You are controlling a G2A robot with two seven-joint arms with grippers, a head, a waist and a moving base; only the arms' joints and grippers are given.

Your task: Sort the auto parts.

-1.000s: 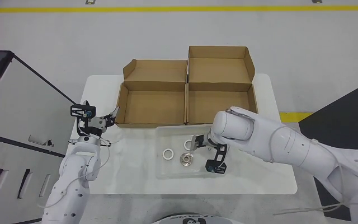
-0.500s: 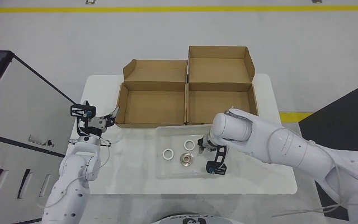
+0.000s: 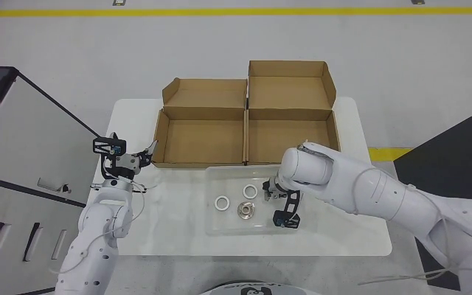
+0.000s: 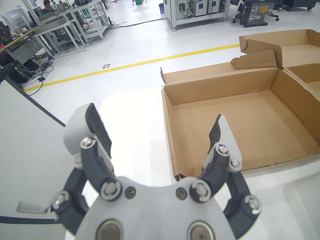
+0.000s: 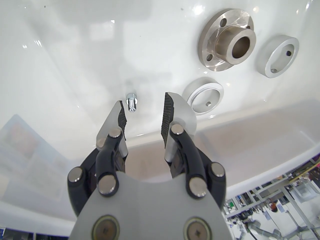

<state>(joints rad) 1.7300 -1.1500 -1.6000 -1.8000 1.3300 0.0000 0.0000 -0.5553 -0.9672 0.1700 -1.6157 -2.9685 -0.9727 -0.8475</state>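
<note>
A white tabletop [image 3: 177, 228] stands on a pale workshop floor. Nearest the robot, at 6 o'clock on it, lies one shallow clear plastic tray [image 3: 228, 177], with four parts in it.

There is one flanged hub [image 5: 226, 43], dull grey metal, with a short open collar rising from a round plate drilled with bolt holes. There are two rings, plain pale aluminium, each with a small hole in its wall. One ring [image 5: 208, 104] lies at 12 o'clock of the hub and the other ring [image 5: 265, 58] at 9 o'clock of it. All three are close together but apart. The one bolt [image 5: 131, 101] is short, bright and threaded. It lies on the tray floor just beyond the right gripper [image 5: 145, 102], nearer one fingertip than the other.

The right gripper's fingers are spread and grasp nothing. They hang low inside the tray at 3 o'clock of the nearer ring. I cannot tell whether they touch the floor. From above, the right arm covers the tray's 3 o'clock part.

At the tabletop's 9 o'clock edge the left gripper [image 4: 155, 116] hangs over bare surface with its fingers released wide, beside the near corner of a box.

Toward 12 o'clock stand two open cardboard boxes, touching side by side with their lids folded back: the left box [image 3: 203, 140] and the right box [image 3: 289, 136]. The left wrist view cuts off the right one.

Beyond the boxes, one yellow line [image 3: 236, 11] crosses the floor.
</note>
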